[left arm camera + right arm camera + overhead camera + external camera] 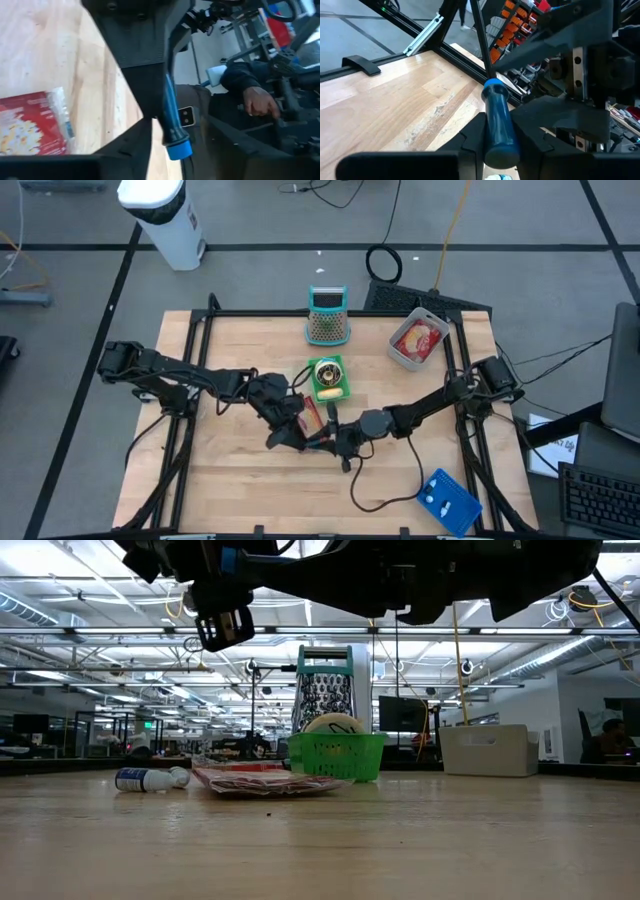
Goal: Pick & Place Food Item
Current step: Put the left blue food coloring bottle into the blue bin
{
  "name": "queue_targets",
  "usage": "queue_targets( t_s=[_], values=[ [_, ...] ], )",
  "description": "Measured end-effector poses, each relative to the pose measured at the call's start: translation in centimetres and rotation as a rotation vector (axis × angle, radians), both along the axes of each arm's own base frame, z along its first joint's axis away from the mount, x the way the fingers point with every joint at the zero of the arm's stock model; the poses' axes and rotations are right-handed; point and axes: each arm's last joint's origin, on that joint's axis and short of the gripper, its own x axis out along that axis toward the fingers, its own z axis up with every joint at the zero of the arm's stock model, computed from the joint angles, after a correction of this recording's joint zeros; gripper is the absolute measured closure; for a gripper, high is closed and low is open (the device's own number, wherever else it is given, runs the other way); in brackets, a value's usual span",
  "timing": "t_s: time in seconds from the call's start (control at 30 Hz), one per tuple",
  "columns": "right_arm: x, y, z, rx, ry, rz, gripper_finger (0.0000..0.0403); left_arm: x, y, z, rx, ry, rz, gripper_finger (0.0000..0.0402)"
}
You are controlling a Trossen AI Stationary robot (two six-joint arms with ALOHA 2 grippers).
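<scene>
Mid-air handover of a blue-handled tool
Right gripper [492,145] clamped the blue-handled tool [499,125]; left gripper [150,135] jaws part-open around it; placing remained

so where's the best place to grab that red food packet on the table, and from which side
Probably by one short edge, coming straight down from above. The red packet lies flat on the table, so there is no side face to pinch. It sits close beside the green basket, so the end away from the basket looks freer.

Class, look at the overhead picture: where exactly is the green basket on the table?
In the high view, the green basket sits mid-table, just below the grater and right of the red packet.
</scene>
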Motion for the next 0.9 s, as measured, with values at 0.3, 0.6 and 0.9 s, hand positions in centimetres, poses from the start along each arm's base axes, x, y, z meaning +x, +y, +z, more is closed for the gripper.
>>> queue_targets(
  t_s=[0.3,0.6,0.9],
  values=[
    [-1.8,1.2,1.6,0.102,0.149,0.025,0.0344,-0.2,1.2,0.5,0.071,-0.053,0.036,0.0150],
    [-9.6,2.7,6.4,0.350,0.566,-0.002,0.0347,0.0,2.1,0.1,0.330,-0.078,0.269,0.0135],
    [-20.0,4.0,9.6,0.744,0.989,-0.113,0.0337,0.1,2.7,-0.4,0.455,-0.032,0.496,0.0135]
  ],
)
